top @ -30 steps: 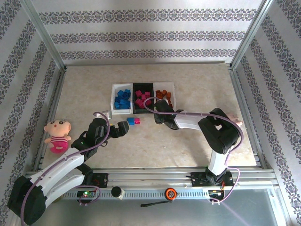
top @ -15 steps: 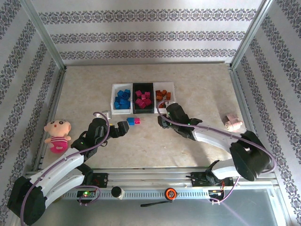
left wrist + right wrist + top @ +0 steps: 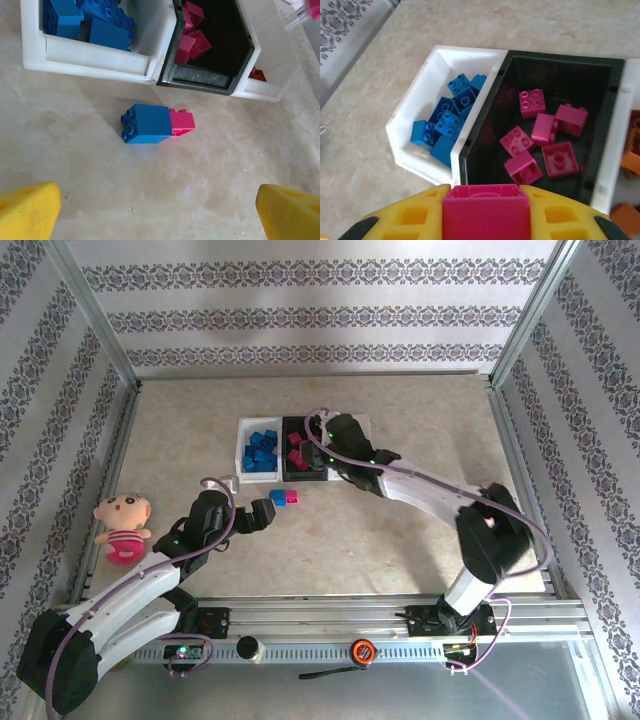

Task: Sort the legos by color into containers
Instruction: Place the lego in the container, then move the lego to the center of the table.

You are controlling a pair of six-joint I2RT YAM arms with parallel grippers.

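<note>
Right gripper [image 3: 317, 444] is clamping a hot-pink square plastic brick [image 3: 486, 209] above the black rectangular plastic tray [image 3: 560, 60]; it should be releasing low and centred.

The beige marbled bench [image 3: 400, 410] carries three small open rectangular plastic trays touching in a row: a left white tray [image 3: 465, 50], a black tray [image 3: 560, 60] and a right white tray [image 3: 262, 91]. Just in front of them, apart from their walls, a bright blue square plastic brick [image 3: 145, 124] and a hot pink square plastic brick [image 3: 181, 122] lie touching side by side. A soft doll in a pink striped dress [image 3: 122, 527] lies at the bench's left edge.
</note>
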